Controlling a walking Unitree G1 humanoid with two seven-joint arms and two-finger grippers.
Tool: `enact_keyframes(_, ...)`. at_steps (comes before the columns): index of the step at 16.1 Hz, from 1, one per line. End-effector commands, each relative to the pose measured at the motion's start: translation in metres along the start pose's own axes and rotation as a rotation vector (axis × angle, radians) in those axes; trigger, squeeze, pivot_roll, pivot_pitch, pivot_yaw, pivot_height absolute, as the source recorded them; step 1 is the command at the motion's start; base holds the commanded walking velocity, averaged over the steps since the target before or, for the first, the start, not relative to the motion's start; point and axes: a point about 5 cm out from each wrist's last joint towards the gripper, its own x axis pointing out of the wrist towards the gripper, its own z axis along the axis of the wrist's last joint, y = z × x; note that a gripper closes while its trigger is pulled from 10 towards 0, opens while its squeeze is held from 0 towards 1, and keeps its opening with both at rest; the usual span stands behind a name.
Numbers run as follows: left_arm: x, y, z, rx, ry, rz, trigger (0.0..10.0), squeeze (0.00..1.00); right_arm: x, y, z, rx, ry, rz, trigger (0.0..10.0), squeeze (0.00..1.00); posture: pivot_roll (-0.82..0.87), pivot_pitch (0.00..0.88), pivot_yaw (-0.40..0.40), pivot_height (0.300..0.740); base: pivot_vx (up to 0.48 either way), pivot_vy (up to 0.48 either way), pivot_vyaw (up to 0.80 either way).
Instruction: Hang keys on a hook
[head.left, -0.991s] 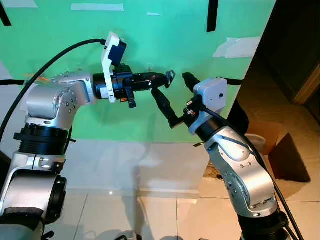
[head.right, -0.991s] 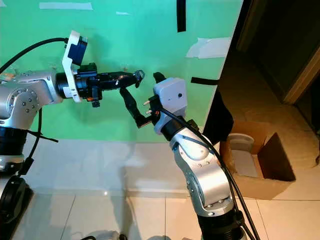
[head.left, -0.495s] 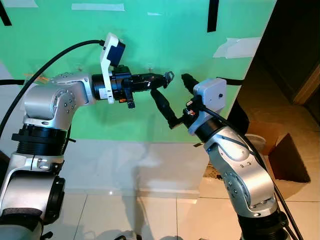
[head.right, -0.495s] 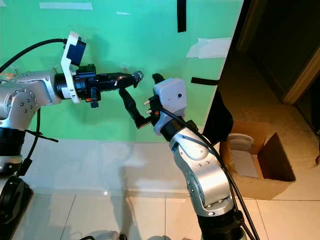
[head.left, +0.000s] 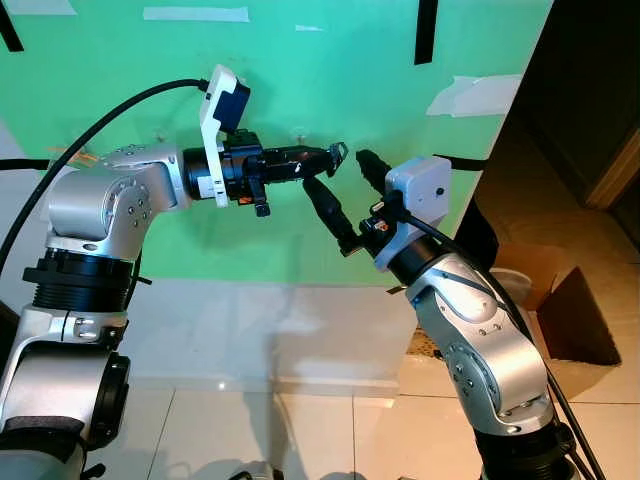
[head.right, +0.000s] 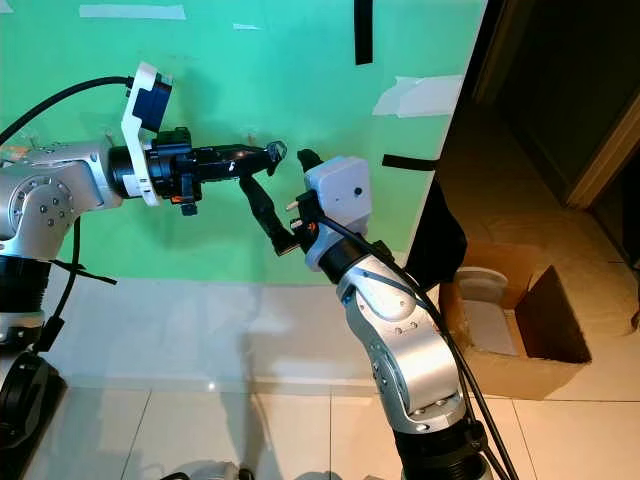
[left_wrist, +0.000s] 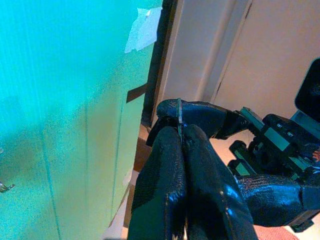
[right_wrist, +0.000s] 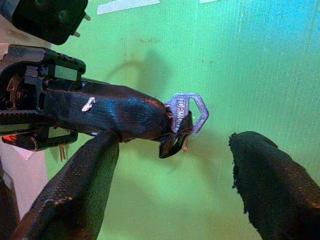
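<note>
A silver key (right_wrist: 188, 112) is pinched by its blade in the tip of my left gripper (head.left: 334, 155), which is shut on it and held level in front of the green wall (head.left: 330, 70). The key's head sticks out past the fingertips. My right gripper (head.left: 337, 172) is open just beside it. One of its fingers (right_wrist: 82, 190) lies under the left gripper's fingers, and the other finger (right_wrist: 272, 185) stands past the key. A small metal hook (left_wrist: 4, 187) sticks out of the green wall.
Black and white tape strips (head.left: 478, 94) mark the wall. To the right, the wall ends at a dark doorway (head.left: 590, 90). An open cardboard box (head.right: 515, 320) sits on the tiled floor at the right.
My right gripper has edged left, closer around the key. The left gripper has shifted only slightly, and the key is still in it.
</note>
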Motion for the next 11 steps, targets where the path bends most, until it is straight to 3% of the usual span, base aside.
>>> enact_keyframes(1, -0.0058, -0.001, -0.0019, -0.015, 0.005, -0.019, 10.0, 0.0, -0.0063, -0.0303, -0.0033, -0.03, 0.033, -0.17, 0.0, 0.0, 0.03, 0.0, 0.02, 0.74, 0.0, 0.0, 0.0)
enact_keyframes(11, -0.0082, 0.0046, -0.0006, -0.009, -0.022, 0.04, 10.0, 0.0, -0.0136, -0.0376, -0.0095, -0.017, 0.065, -0.212, 0.0, 0.0, 0.03, 0.0, 0.012, 0.74, 0.0, 0.0, 0.0)
